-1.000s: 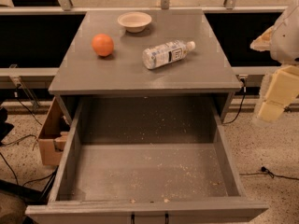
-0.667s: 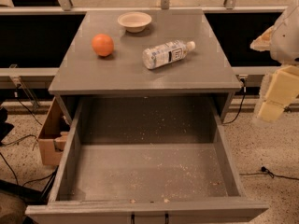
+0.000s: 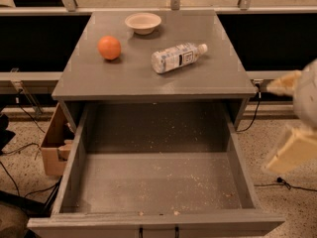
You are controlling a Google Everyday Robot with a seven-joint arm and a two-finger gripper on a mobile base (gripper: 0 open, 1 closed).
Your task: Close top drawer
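The top drawer [image 3: 157, 182] of the grey cabinet is pulled far out toward me. It is wide, deep and empty, with pale crumbs speckled over its floor. The ends of its black handle [image 3: 158, 230] show at the bottom edge of the view. My gripper [image 3: 272, 125] hangs to the right of the drawer, beside its right wall and apart from it. Its cream fingers [image 3: 292, 148] stand apart and hold nothing.
On the cabinet top [image 3: 228, 73] lie an orange [image 3: 109, 47], a white bowl [image 3: 143, 22] and a plastic bottle [image 3: 177, 57] on its side. A cardboard box [image 3: 52, 143] sits on the floor at the left, with cables around it. A rail runs behind the cabinet.
My gripper has come down along the drawer's right side. The drawer and the things on the cabinet top have not moved.
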